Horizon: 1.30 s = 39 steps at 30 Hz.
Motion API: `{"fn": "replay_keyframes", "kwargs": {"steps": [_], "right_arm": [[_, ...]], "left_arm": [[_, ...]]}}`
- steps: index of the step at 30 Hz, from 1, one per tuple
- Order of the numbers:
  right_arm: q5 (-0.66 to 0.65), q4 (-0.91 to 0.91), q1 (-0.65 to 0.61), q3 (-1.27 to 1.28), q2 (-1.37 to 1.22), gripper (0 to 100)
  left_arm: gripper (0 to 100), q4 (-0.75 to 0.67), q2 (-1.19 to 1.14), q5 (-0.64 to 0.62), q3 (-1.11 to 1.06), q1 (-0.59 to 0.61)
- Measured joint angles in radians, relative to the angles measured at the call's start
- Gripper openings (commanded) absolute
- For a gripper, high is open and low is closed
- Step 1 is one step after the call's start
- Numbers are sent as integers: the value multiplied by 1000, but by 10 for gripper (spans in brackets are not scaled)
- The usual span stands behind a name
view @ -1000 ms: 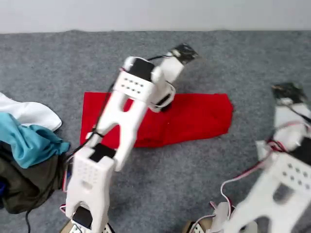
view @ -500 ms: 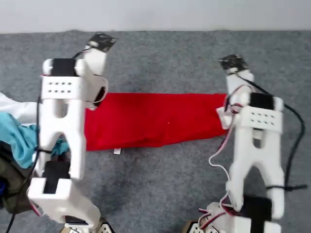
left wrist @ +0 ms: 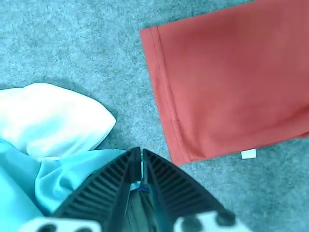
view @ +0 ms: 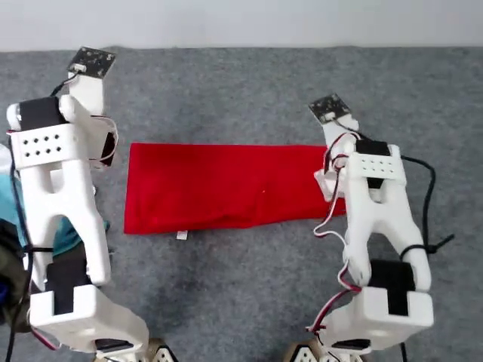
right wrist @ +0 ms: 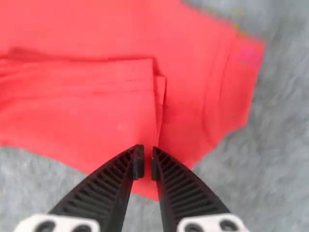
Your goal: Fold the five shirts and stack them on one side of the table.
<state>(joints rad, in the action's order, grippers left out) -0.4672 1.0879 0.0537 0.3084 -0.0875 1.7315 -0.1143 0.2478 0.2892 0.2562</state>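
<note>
A red shirt (view: 226, 185) lies folded into a long strip across the middle of the grey table. My left gripper (left wrist: 141, 153) is shut and hovers just off the strip's left end (left wrist: 227, 77), above a teal shirt (left wrist: 29, 193) and beside a white shirt (left wrist: 48, 116). Over the strip's right end, where folded layers overlap (right wrist: 159, 96), my right gripper (right wrist: 144, 155) hangs slightly open with nothing in it. From above, the left arm (view: 56, 173) stands at the left and the right arm (view: 373, 188) at the right.
A pile of unfolded shirts, teal (view: 6, 204) and dark (view: 9, 260), lies at the table's left edge, partly under the left arm. A small white tag (view: 182, 236) sticks out at the strip's near edge. Bare grey carpet (view: 241, 90) lies behind and in front.
The left arm swung from over the middle of the red shirt to its left end. The right arm came in from the far right to the shirt's right end. The strip now lies much as before.
</note>
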Motion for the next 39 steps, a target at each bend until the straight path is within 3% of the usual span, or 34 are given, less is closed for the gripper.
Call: {"fn": "replay_keyframes", "kwargs": {"steps": [11, 16, 24, 33, 39], "right_arm": [[0, 190, 43, -9, -28, 46], [0, 258, 46, -158, -28, 46], [0, 213, -26, -284, -43, 46], [0, 140, -57, -284, -315, 46], [0, 296, -68, -454, -333, 46]], "left_arm": [[15, 0, 0, 0, 0, 2], [15, 0, 0, 0, 0, 2], [15, 0, 0, 0, 0, 2], [15, 0, 0, 0, 0, 11], [15, 0, 0, -3, 0, 9]]}}
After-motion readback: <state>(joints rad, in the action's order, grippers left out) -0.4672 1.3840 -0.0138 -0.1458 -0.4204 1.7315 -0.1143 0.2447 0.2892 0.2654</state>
